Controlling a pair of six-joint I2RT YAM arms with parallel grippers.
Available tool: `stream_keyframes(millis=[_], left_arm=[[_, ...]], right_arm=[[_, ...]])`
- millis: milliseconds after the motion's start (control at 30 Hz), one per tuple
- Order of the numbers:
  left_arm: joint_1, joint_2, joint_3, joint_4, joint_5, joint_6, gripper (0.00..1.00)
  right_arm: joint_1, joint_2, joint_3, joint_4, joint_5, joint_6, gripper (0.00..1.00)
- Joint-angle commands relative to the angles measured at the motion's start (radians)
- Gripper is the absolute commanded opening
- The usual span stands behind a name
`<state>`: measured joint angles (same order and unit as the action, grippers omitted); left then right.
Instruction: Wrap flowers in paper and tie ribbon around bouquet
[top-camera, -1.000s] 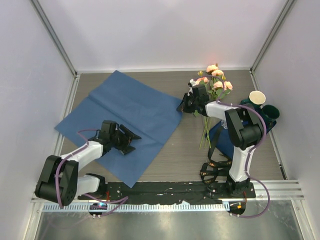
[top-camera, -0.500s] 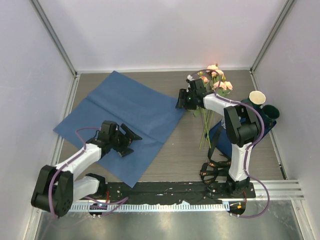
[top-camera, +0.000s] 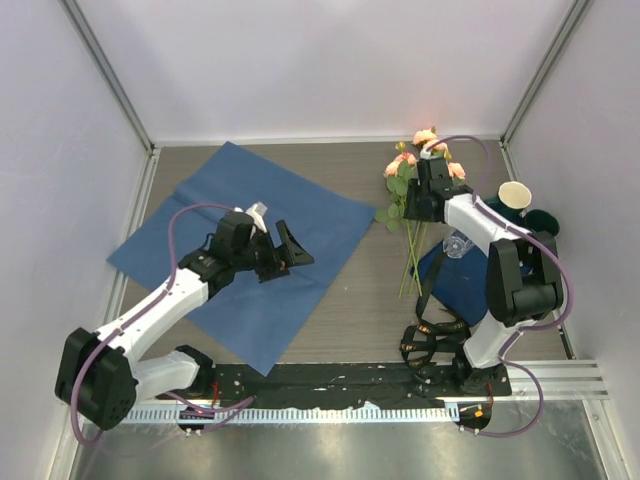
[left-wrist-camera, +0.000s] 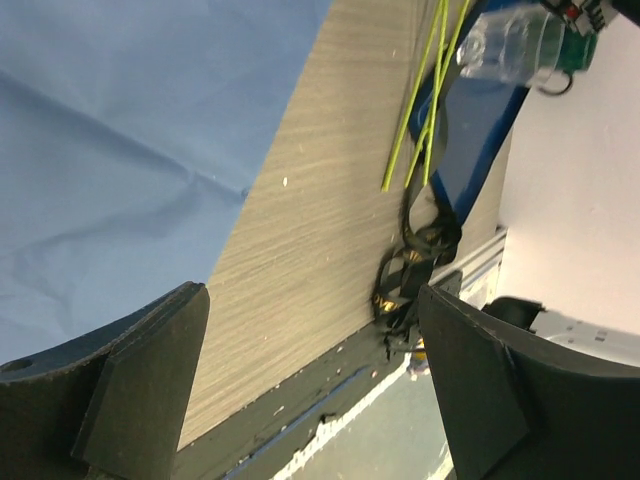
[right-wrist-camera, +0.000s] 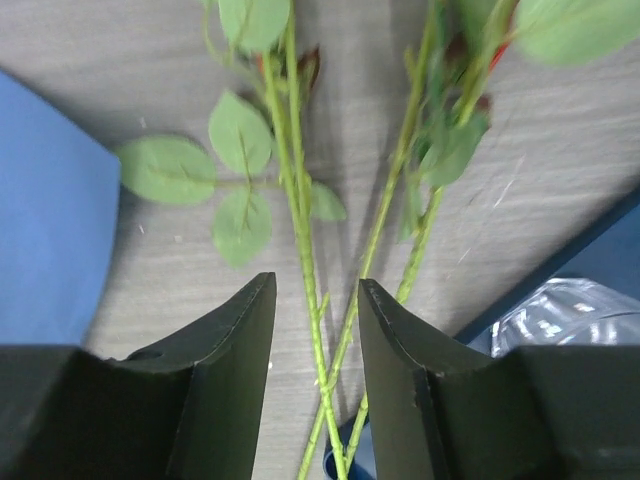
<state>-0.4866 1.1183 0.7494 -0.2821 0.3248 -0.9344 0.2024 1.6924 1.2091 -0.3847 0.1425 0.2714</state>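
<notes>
LEFT GRIPPER (left-wrist-camera: 310, 305): jaws stand wide apart, nothing between them. It hangs over the near right border of the paper (top-camera: 240, 205), which lies flat on the table (top-camera: 350, 300). In the left wrist view the light blue sheet spreads ahead of the finger at the view's left. Bare wood fills the gap between the jaws. The ribbon (left-wrist-camera: 415, 255) lies ahead of the opposite finger, a black strip running down into a loose heap at the table's near edge.

RIGHT GRIPPER (right-wrist-camera: 317, 300): jaws stand partly apart and grip nothing. It points down over the flowers (top-camera: 398, 185), which lie on the table with blooms at the far end and stems trailing toward the arm bases. In the right wrist view one green stem runs lengthwise through the gap between the fingers (right-wrist-camera: 235, 350) and a second stem crosses into the same gap from the far right. Neither stem is pinched. Leaves spread just ahead of the fingertips. A corner of the paper lies outside the finger at the view's left. The navy mat (top-camera: 462, 288) and a clear plastic item (right-wrist-camera: 560, 310) lie outside the other finger
</notes>
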Motion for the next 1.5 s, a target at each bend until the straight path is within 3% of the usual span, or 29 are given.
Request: stream_keyframes(millis=[0,267,467,567,667,767,833,867,967,1267,1467], left_arm=[[-0.032,0.041,0.048,0.018,0.054,0.043,0.89],[-0.087,0.161,0.128,0.032,0.100,0.052,0.88],[-0.116,0.279,0.180,0.115,0.100,-0.018,0.85],[-0.118,0.348,0.217,0.188,0.112,-0.069,0.86],[-0.118,0.431,0.295,0.219,0.115,-0.092,0.89],[-0.119,0.501,0.355,0.247,0.138,-0.115,0.90],[-0.119,0.573,0.413,0.264,0.146,-0.124,0.87],[-0.119,0.598,0.432,0.273,0.152,-0.138,0.85],[-0.119,0.713,0.513,0.322,0.181,-0.173,0.82],[-0.147,1.044,0.830,0.475,0.270,-0.250,0.86],[-0.168,1.120,0.878,0.633,0.258,-0.343,0.85]], right_arm=[[0.019,0.016,-0.059,0.053,-0.063,-0.060,0.46],[0.019,0.064,-0.066,0.063,-0.046,-0.069,0.40],[0.022,0.081,-0.074,0.076,-0.015,-0.080,0.11],[0.022,0.095,-0.077,0.099,0.000,-0.090,0.11],[0.022,0.104,-0.066,0.104,-0.014,-0.093,0.23],[0.020,0.110,-0.066,0.107,-0.023,-0.092,0.26],[0.022,0.107,-0.066,0.112,-0.024,-0.095,0.21],[0.022,0.098,-0.068,0.115,-0.011,-0.090,0.11],[0.022,-0.009,-0.114,0.170,-0.009,-0.096,0.00],[0.020,-0.201,-0.180,0.184,-0.104,-0.021,0.00],[0.015,-0.278,-0.253,0.224,-0.282,0.048,0.00]])
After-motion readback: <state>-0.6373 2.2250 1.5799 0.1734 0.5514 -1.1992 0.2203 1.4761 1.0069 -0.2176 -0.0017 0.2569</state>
